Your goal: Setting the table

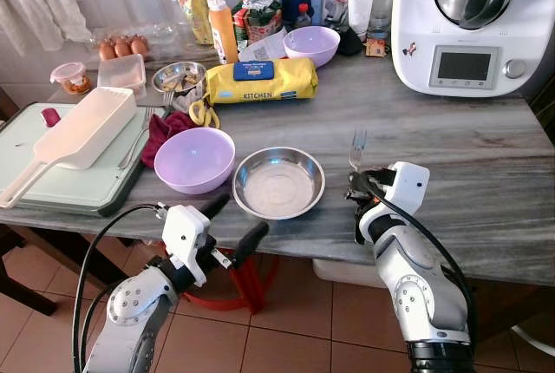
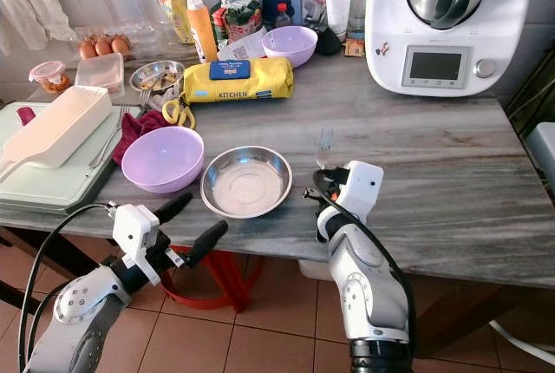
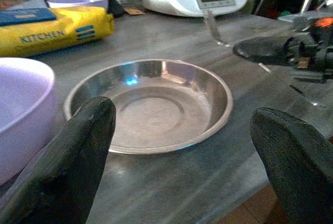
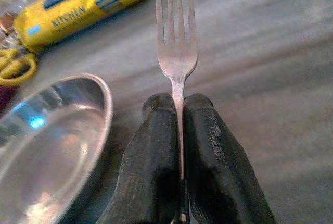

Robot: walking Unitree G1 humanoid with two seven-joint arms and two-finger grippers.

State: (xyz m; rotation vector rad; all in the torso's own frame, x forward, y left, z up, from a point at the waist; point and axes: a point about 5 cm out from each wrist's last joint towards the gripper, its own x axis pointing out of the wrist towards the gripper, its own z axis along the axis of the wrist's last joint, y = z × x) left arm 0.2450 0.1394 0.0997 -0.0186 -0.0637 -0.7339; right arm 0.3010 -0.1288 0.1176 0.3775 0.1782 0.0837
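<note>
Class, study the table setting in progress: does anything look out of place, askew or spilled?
Nothing is spilled or damaged. The right gripper holds the fork straight, jaws shut on its handle, beside the steel plate. The one oddity: yellow scissors and a dark red cloth lie by the purple bowl.

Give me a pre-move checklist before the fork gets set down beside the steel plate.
1. Fork held firmly: ok, the right end effector is closed on its handle, tines pointing away from the robot.
2. Steel plate in place near the table edge: ok, it looks empty.
3. Bare tabletop to the right of the plate for the fork: ok.
4. Left end effector out of the way: ok, it is open, above the table edge in front of the plate.
5. Purple bowl clear of the drop spot: ok, it sits on the plate's left.
6. Fork height above the table: a few centimetres.
</note>
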